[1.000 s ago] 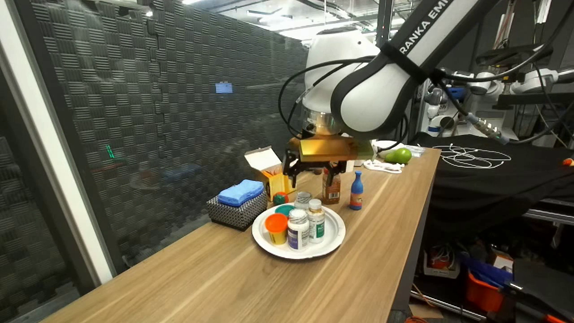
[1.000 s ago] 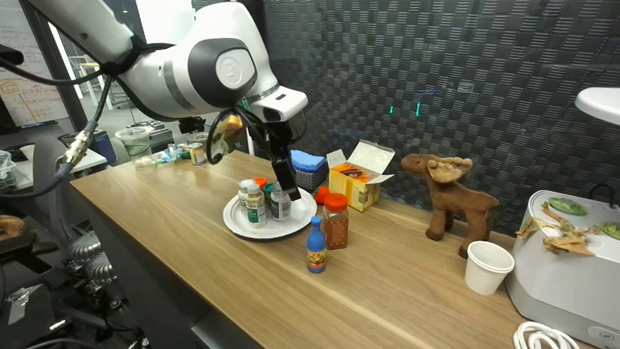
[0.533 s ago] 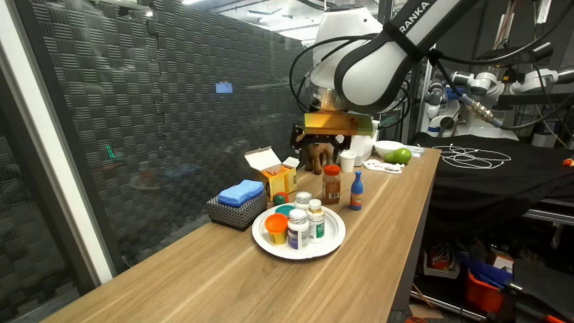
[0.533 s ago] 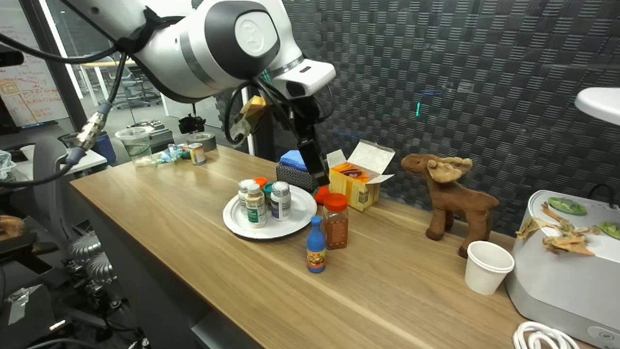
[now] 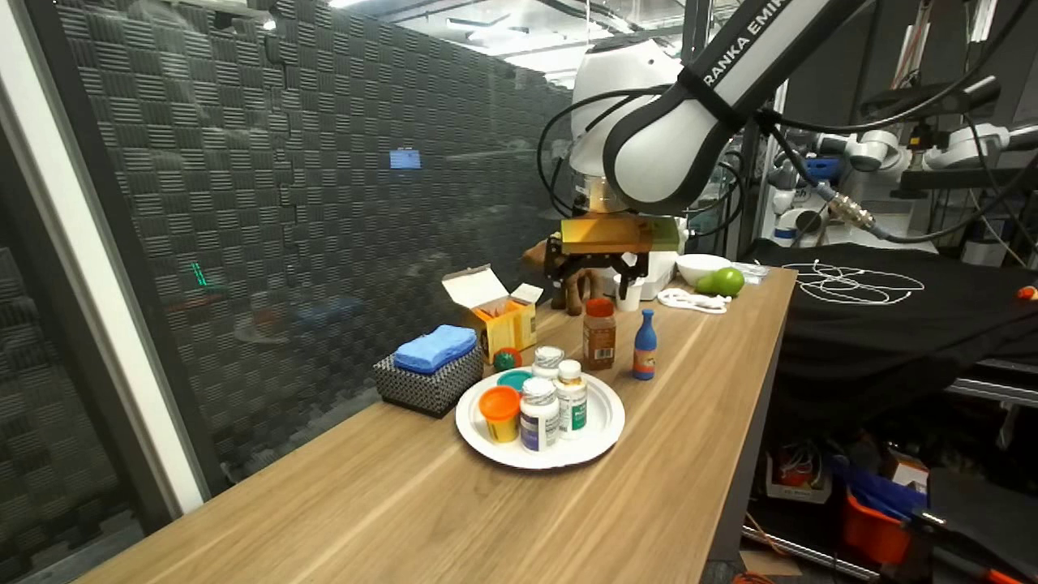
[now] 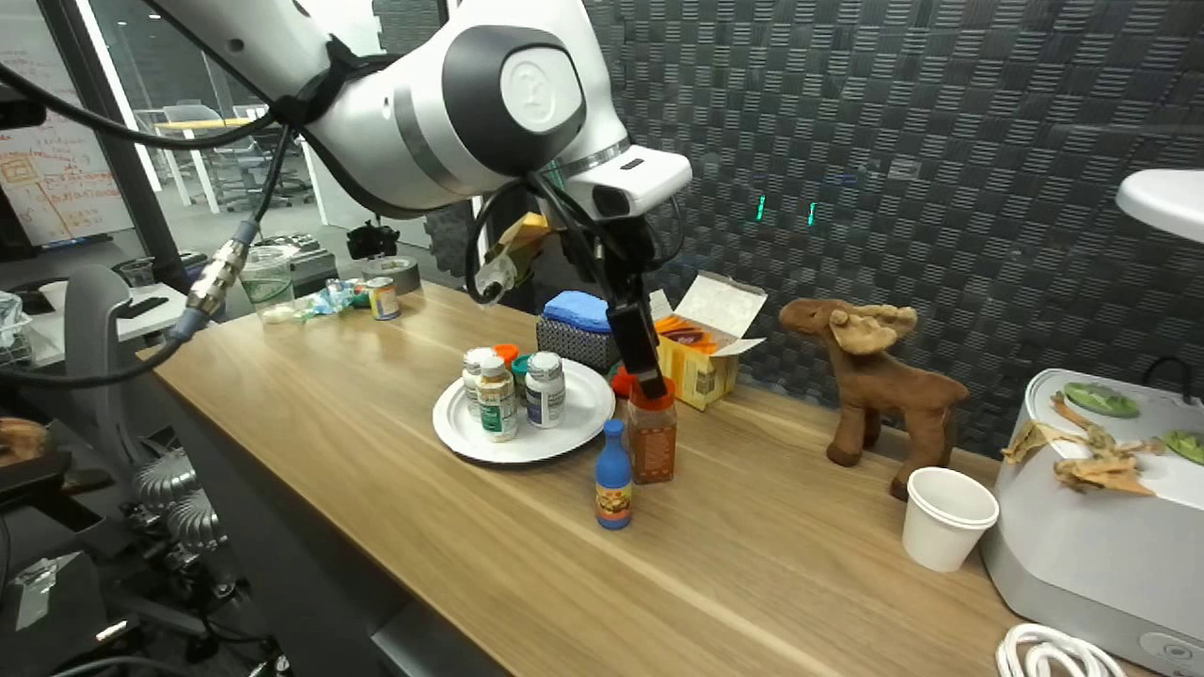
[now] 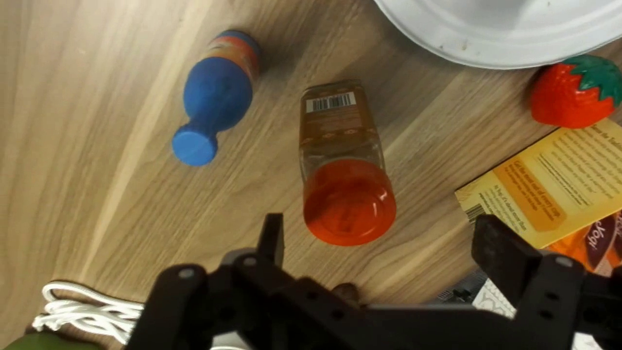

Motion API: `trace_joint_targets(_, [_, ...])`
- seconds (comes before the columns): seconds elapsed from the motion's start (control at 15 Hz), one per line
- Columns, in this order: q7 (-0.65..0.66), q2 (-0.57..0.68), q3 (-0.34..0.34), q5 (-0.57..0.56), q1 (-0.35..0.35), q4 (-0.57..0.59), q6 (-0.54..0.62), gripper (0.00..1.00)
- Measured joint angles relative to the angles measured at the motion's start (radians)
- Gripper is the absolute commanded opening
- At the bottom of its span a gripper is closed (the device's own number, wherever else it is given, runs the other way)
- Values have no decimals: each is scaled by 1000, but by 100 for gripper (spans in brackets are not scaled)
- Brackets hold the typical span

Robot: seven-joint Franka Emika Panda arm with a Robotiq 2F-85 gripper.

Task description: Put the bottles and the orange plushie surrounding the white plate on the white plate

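My gripper (image 5: 590, 285) is open and empty. It hangs just above the dark reddish bottle (image 6: 653, 447), which stands upright with an orange-red lid. In the wrist view the lid sits just ahead of the fingertips (image 7: 379, 226), nearer the left one. A blue bottle (image 7: 218, 90) with a narrow neck stands beside the reddish bottle. The orange plushie (image 7: 573, 92), an orange-red lump with a green strawberry-like top, sits at the rim of the white plate (image 5: 602, 414). On the plate stand white bottles (image 5: 540, 415), an orange-lidded yellow tub (image 5: 500, 412) and a green-lidded tub (image 5: 514, 379).
An open yellow carton (image 6: 701, 376) stands behind the reddish bottle. A woven box (image 5: 430, 385) with a blue cloth (image 5: 436, 349) is beside the plate. A brown moose toy (image 6: 884, 395), white paper cups (image 6: 948, 517) and a toaster (image 6: 1044, 527) stand farther along the table.
My open gripper has moved from over the plate to the reddish bottle, rising first and then lowering. The objects on the table have not moved.
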Motion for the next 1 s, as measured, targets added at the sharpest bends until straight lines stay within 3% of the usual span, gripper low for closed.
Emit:
trace_joint_targets(0.07, [0, 5, 0, 0, -3, 4, -8, 95])
trace_joint_targets(0.13, [0, 11, 0, 0, -5, 7, -14, 77])
trace_joint_targets(0.33, [0, 24, 0, 4, -10, 17, -36, 63])
trace_joint_targets(0.67, [0, 26, 2, 5, -10, 25, -68, 24])
trace_joint_targets(1.0, [7, 26, 5, 5, -7, 31, -94, 25])
